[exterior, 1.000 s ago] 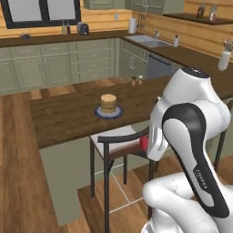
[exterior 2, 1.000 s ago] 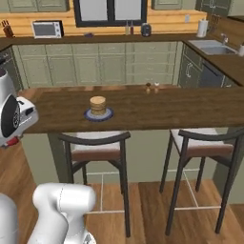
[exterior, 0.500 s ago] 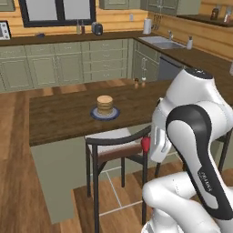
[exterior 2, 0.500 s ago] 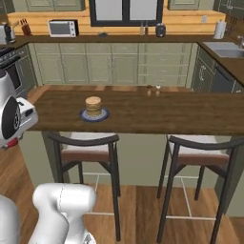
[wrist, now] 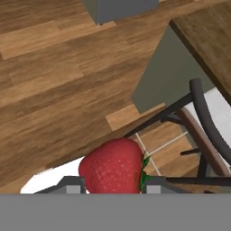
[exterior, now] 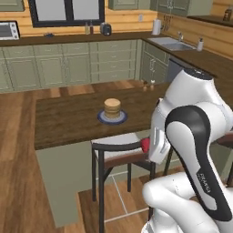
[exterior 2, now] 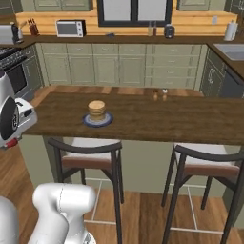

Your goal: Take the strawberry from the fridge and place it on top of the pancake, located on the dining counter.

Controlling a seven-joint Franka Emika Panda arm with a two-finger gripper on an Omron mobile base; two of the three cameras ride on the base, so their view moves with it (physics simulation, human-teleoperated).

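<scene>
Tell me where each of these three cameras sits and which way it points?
Left base view: rides behind the arm's left, looking forward and down at the dining counter; the white arm rises at lower right, with the strawberry beside it.
Right base view: behind the arm's right, facing the same counter; arm at lower left.
Hand view: on the hand, looking along the tool past the strawberry to floor and a stool.
Both base views share the pancake and stools.

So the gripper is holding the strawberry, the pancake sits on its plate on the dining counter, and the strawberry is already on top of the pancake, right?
Not quite. The strawberry is not on the pancake: the hand view shows it between the gripper fingers, over the floor beside a stool. The pancake sits bare on its plate on the dining counter.
</scene>
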